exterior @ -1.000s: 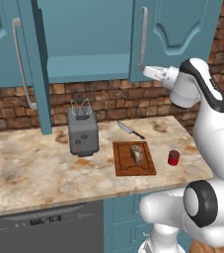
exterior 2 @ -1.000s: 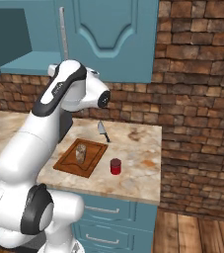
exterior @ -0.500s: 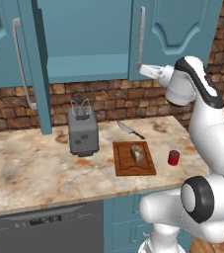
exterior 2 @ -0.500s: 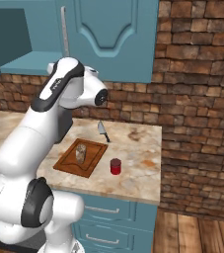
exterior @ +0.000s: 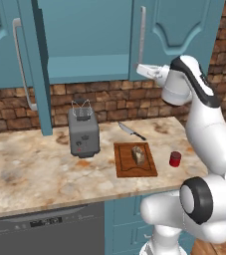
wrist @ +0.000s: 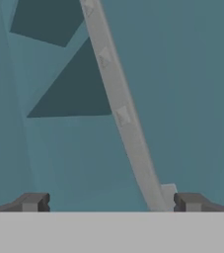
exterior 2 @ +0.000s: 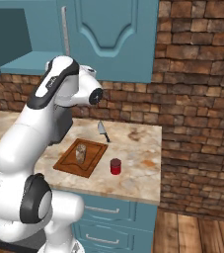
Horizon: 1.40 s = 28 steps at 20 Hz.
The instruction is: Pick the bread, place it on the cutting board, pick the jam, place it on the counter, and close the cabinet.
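1. Hand view: hand (wrist: 108,202) spread, holding nothing; grey bar handle (wrist: 121,113) runs lengthwise between the fingertips, nearer the right one.
2. Cabinet (exterior: 179,35): teal, right door ajar just beyond the hand (exterior: 143,69).
3. Bread (exterior: 138,154) on board (exterior: 127,167).
4. Jam (exterior: 174,159) on table (exterior: 30,174).

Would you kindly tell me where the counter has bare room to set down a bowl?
The counter is widest bare left of the toaster, and along the front edge. It is crowded around the cutting board, with bread, knife and jam.
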Tool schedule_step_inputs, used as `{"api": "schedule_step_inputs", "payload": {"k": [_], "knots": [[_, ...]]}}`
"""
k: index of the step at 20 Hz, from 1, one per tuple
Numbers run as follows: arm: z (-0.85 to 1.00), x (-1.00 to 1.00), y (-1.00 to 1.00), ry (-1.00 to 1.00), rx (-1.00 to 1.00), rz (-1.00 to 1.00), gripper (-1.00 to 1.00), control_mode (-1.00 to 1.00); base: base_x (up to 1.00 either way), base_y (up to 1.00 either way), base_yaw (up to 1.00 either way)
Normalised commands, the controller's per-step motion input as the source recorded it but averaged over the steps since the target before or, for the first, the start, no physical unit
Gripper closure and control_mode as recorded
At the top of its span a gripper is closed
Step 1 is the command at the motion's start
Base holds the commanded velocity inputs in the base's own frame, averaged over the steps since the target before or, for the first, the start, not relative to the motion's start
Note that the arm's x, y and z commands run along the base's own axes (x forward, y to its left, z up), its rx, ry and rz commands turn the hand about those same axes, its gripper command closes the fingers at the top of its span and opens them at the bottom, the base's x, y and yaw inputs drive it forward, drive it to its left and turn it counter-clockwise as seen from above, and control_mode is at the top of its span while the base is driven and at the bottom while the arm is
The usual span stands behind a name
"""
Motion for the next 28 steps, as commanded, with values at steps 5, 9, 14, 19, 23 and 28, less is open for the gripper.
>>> {"api": "schedule_step_inputs", "payload": {"k": [5, 9, 14, 19, 23, 28], "knots": [[0.00, 0.17, 0.11, 0.00, 0.00, -0.05, -1.00, -1.00, 0.00, 0.00, 0.00], [0.00, 0.17, 0.07, 0.00, 0.00, -0.03, -1.00, -1.00, 0.00, 0.00, 0.00], [0.00, 0.18, 0.10, 0.00, 0.00, -0.03, -1.00, -1.00, 0.00, 0.00, 0.00], [0.00, 0.16, 0.11, 0.00, 0.00, -0.03, -1.00, -1.00, 0.00, 0.00, 0.00], [0.00, 0.26, 0.13, 0.00, 0.00, -0.02, -1.00, -1.00, 0.00, 0.00, 0.00], [0.00, 0.20, 0.10, 0.00, 0.00, 0.00, -1.00, -1.00, 0.00, 0.00, 0.00]]}}
